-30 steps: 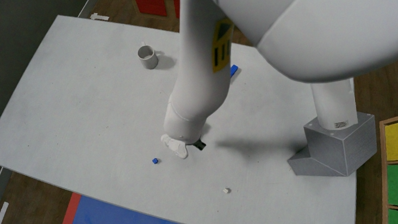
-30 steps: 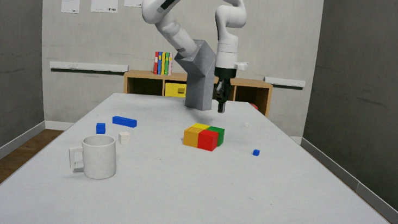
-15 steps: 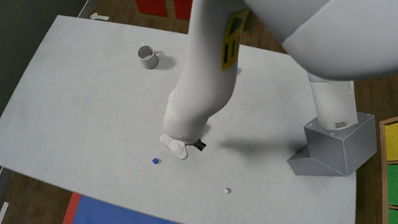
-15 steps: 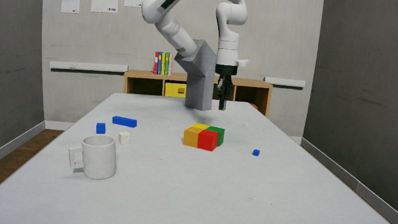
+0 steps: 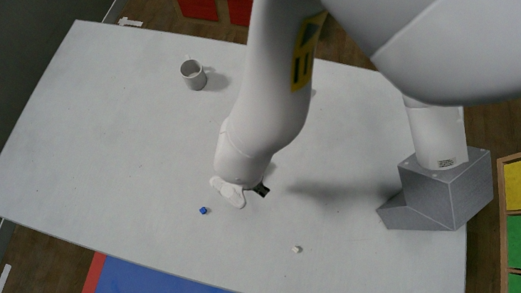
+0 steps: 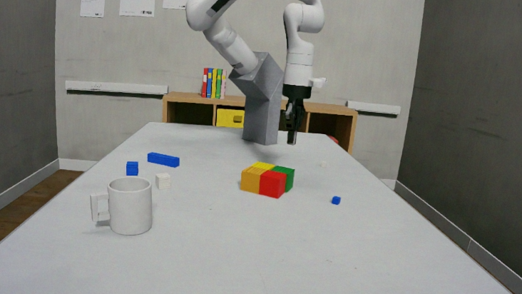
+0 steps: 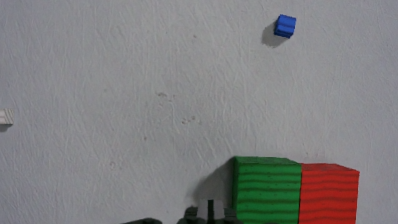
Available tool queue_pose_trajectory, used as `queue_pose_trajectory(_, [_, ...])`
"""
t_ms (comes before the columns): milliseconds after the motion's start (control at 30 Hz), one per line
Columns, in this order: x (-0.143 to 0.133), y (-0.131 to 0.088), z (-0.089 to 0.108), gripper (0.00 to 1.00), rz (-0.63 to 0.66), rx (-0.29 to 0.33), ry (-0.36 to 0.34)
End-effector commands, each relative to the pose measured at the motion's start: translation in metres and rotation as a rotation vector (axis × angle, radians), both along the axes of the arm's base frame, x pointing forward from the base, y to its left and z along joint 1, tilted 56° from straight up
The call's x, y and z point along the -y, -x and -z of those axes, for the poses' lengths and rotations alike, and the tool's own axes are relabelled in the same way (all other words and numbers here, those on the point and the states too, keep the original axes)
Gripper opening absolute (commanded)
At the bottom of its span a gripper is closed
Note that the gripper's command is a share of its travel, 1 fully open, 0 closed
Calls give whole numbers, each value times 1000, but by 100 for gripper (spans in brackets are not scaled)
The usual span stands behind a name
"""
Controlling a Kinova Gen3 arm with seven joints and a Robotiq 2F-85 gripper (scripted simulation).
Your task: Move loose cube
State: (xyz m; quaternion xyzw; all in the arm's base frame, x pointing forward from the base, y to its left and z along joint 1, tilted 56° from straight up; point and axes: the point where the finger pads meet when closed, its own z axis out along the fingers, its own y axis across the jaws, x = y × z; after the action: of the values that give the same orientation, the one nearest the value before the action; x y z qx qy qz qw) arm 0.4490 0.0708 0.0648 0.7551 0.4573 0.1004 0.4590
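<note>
One robot arm reaches over one pale table, its single gripper closed on nothing, raised above the tabletop. Four large cubes stand together as a two-by-two block: one orange, one red, one yellow and one green. All four corners of the square are filled; I cannot tell which cube was the loose one, or whether every face sits flush. Around the block lie two small blue blocks, one long blue bar and two white cubes. One white mug stands well apart. Behind, five upright books top one low wooden shelf.
</note>
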Motion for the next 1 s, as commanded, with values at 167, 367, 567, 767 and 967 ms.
queue_pose_trajectory(167, [0,2,0,10,4,2,-1])
queue_pose_trajectory(367, [0,2,0,10,4,2,-1])
queue_pose_trajectory(567, [0,2,0,10,4,2,-1])
queue_pose_trajectory(767, [0,2,0,54,4,2,-1])
queue_pose_trajectory(967, [0,2,0,54,5,3,-3])
